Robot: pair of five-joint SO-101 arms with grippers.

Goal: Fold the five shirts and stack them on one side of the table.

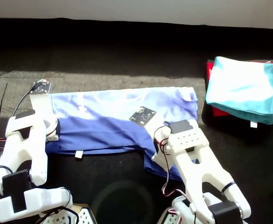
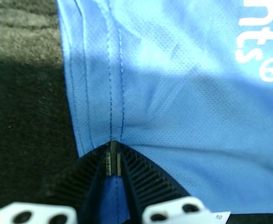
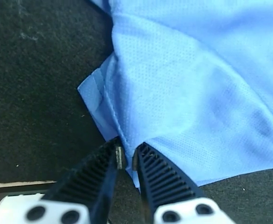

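- While lying mid-frame, the blue shirt [image 1: 117,116] is being pinched at its left edge by the left gripper [image 2: 114,151], fingers closed.
- Right gripper [image 3: 127,156] fingers are clamping its lower-right edge.
- Folded shirts [image 1: 246,84] are sitting upper right.

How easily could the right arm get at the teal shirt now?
Probably not yet: its end effector is shut on the blue shirt. Once released, the way to the teal shirt looks free.

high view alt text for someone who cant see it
A blue shirt lies spread on a dark table, the left arm and right arm over its near edge. A folded teal shirt sits on a red one off to one side.
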